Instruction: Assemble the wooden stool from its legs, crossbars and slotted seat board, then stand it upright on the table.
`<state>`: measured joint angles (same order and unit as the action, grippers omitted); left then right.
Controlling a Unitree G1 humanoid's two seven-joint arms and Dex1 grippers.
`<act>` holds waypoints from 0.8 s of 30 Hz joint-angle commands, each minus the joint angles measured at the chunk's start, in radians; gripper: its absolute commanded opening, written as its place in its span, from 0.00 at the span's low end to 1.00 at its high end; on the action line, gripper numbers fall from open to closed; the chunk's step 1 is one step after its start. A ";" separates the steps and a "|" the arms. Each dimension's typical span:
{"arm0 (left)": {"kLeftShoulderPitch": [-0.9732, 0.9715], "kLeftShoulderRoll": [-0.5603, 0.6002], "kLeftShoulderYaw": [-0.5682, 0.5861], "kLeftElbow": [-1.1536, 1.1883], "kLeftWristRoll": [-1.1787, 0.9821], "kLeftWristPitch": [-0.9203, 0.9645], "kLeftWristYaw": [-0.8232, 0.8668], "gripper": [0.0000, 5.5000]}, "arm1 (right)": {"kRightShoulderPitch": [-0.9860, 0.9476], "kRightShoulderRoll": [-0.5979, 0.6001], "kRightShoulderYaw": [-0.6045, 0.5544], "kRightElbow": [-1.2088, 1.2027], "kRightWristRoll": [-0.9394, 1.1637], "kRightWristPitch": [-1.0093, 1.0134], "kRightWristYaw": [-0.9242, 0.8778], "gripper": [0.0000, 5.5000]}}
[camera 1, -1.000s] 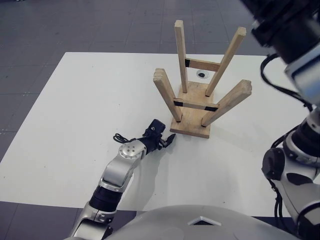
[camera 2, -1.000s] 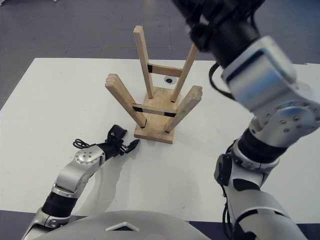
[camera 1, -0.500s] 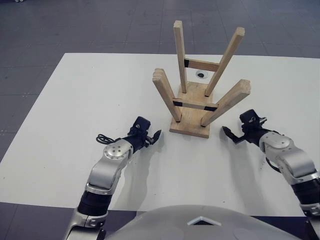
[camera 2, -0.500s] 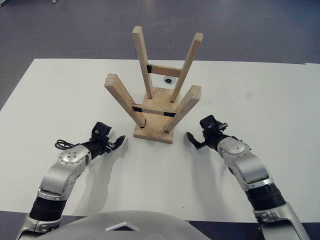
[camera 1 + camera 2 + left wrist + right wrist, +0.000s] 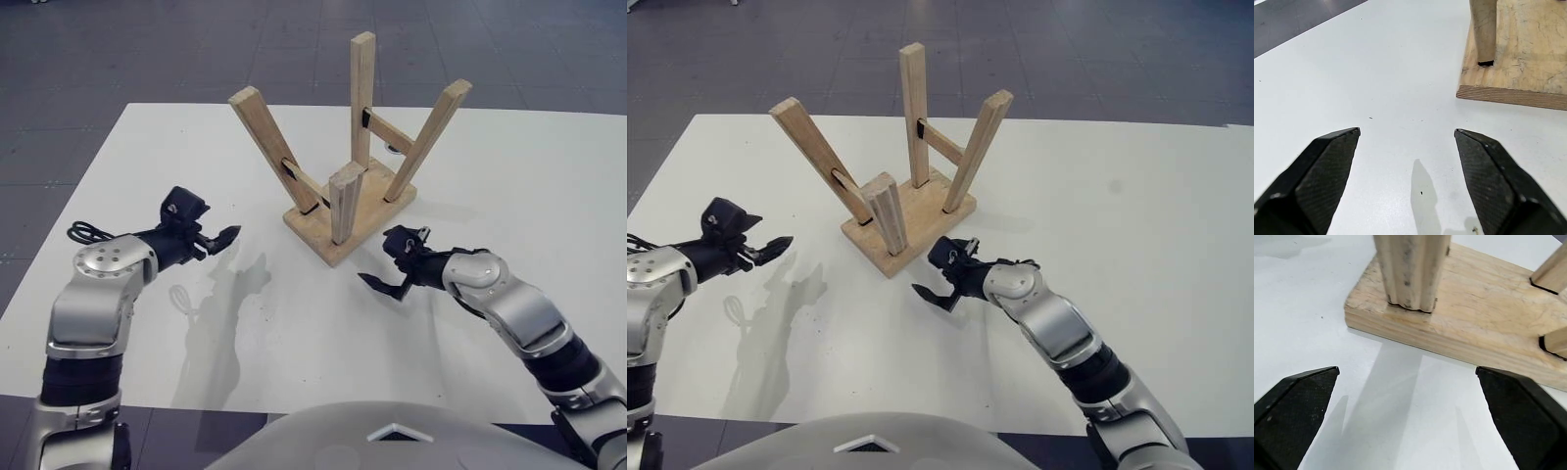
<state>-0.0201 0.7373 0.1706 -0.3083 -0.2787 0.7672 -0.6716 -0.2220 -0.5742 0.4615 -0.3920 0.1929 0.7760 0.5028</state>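
Observation:
The wooden stool [image 5: 345, 201] rests upside down on the white table [image 5: 147, 166], its seat board [image 5: 372, 208] flat on the surface. Its legs point up and splay outward, joined by crossbars [image 5: 387, 132] with black ends. My left gripper [image 5: 220, 238] hovers open to the left of the stool, apart from it; the left wrist view has the board's edge [image 5: 1528, 73] ahead of its fingers [image 5: 1327, 161]. Open as well, my right gripper [image 5: 397, 262] hangs just in front of the board's near corner. One leg [image 5: 1410, 269] and the board [image 5: 1474, 328] lie close beyond its fingertips [image 5: 1303, 396].
The table spreads wide to the left, right and front of the stool. Dark floor lies past its far edge [image 5: 196, 104]. A black cable [image 5: 83, 233] loops at my left wrist.
The stool has turned on the table, so a different corner now faces me. My left gripper drew back to the left. My right arm came down and moved in to the board's front.

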 commanded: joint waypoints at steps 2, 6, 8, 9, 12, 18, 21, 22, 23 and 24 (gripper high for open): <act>-0.030 -0.030 0.003 -0.198 -0.194 0.147 -0.054 0.65 | 0.025 -0.061 -0.097 0.090 -0.021 -0.035 0.034 0.94; -0.081 -0.127 -0.093 -0.309 -0.271 0.213 0.021 0.65 | 0.014 -0.063 -0.166 0.207 -0.039 -0.085 0.042 0.94; -0.127 -0.167 -0.153 -0.309 -0.269 0.223 0.058 0.65 | 0.007 -0.064 -0.191 0.256 -0.049 -0.106 0.050 0.94; -0.149 -0.183 -0.172 -0.304 -0.267 0.228 0.075 0.65 | 0.006 -0.061 -0.199 0.276 -0.051 -0.114 0.054 0.94; -0.212 -0.228 -0.221 -0.265 -0.244 0.217 0.118 0.65 | 0.018 -0.046 -0.207 0.316 -0.058 -0.134 0.061 0.94; -0.300 -0.346 -0.268 -0.221 -0.252 0.219 0.191 0.65 | 0.046 -0.025 -0.201 0.371 -0.076 -0.163 0.075 0.94; -0.294 -0.351 -0.276 -0.223 -0.258 0.229 0.197 0.56 | 0.048 -0.017 -0.207 0.381 -0.077 -0.169 0.079 0.95; -0.293 -0.352 -0.274 -0.225 -0.261 0.231 0.200 0.52 | 0.049 -0.015 -0.209 0.384 -0.078 -0.171 0.079 0.95; -0.294 -0.356 -0.270 -0.223 -0.264 0.231 0.204 0.51 | 0.049 -0.014 -0.210 0.388 -0.080 -0.173 0.079 0.95; -0.297 -0.361 -0.266 -0.219 -0.269 0.232 0.209 0.47 | 0.048 -0.014 -0.212 0.392 -0.082 -0.176 0.080 0.95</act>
<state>-0.3092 0.3828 -0.1050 -0.5300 -0.5431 0.9820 -0.4786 -0.2007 -0.5946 0.2379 -0.0312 0.1382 0.5802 0.5809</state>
